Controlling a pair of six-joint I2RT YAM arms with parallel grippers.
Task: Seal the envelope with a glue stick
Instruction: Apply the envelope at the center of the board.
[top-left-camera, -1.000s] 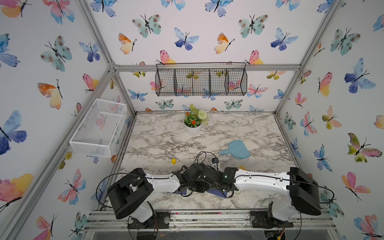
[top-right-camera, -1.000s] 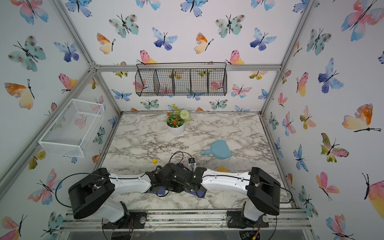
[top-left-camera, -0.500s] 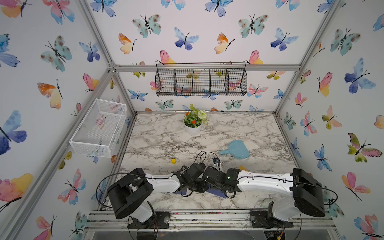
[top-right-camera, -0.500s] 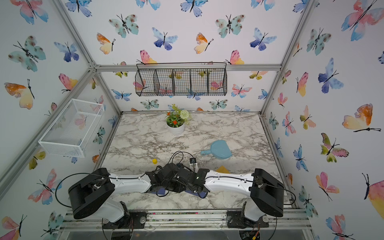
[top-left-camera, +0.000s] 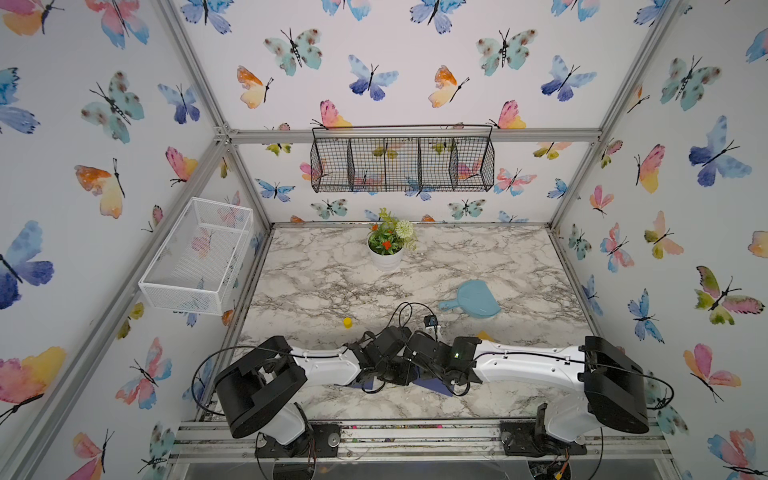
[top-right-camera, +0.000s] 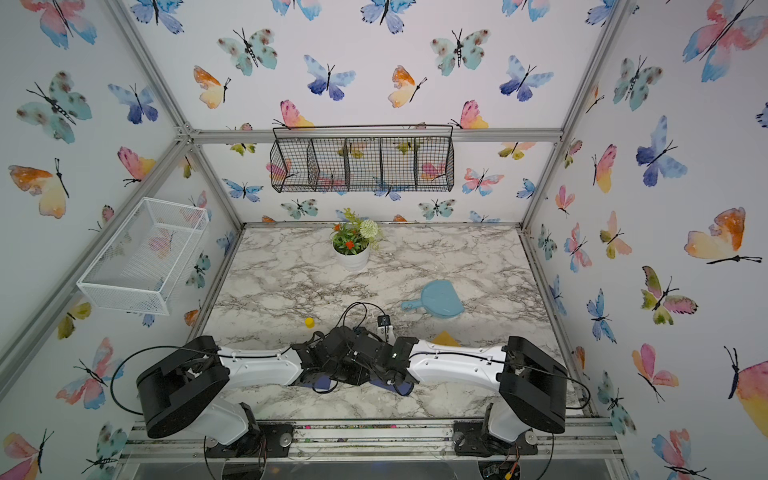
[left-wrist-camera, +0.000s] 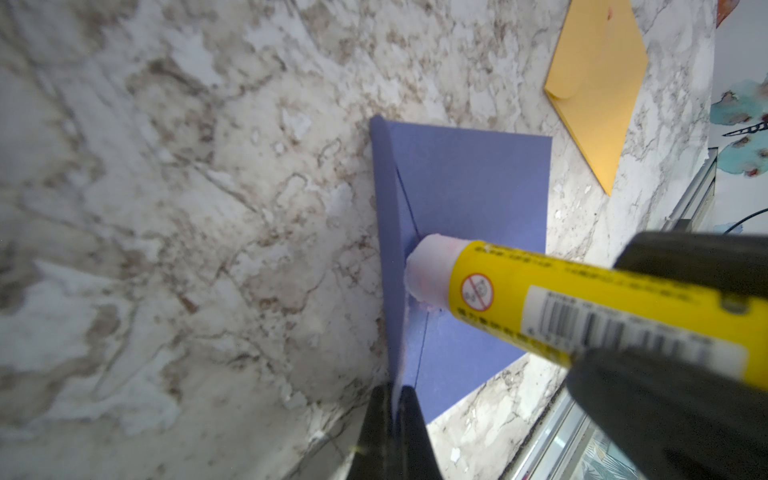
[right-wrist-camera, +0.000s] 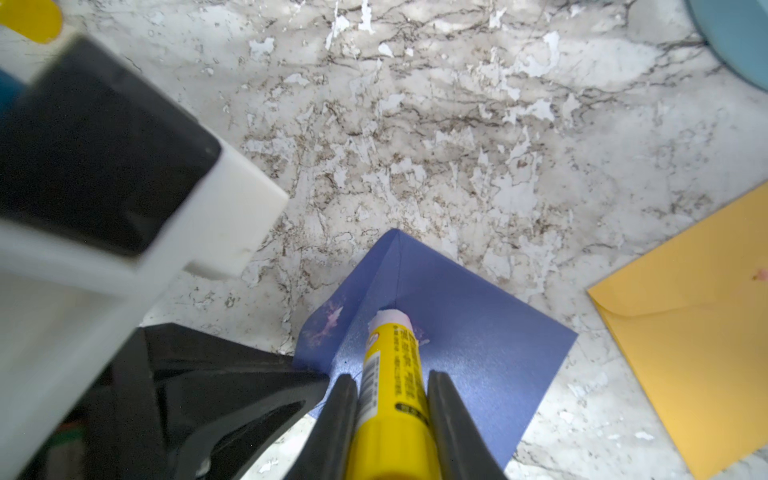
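A blue envelope (left-wrist-camera: 478, 199) lies flat near the table's front edge, and both top views show only a corner of it (top-left-camera: 432, 384) under the arms. My left gripper (left-wrist-camera: 395, 399) is shut on the envelope's flap (left-wrist-camera: 384, 208) and holds it upright. My right gripper (right-wrist-camera: 392, 386) is shut on the yellow glue stick (right-wrist-camera: 395, 374), which has no cap on. The stick's white tip (left-wrist-camera: 428, 266) presses on the envelope beside the flap's fold. Whitish-pink smears show on the flap (right-wrist-camera: 330, 322). The yellow cap (top-left-camera: 347, 322) stands on the table to the left.
A yellow envelope (right-wrist-camera: 698, 345) lies right of the blue one. A light blue dustpan (top-left-camera: 473, 300) sits behind the arms and a flower pot (top-left-camera: 386, 249) at the back. A black wire basket (top-left-camera: 402, 164) and a white one (top-left-camera: 199, 257) hang on the walls.
The right arm has shifted slightly, its wrist a little farther from the left one. Both grips are unchanged.
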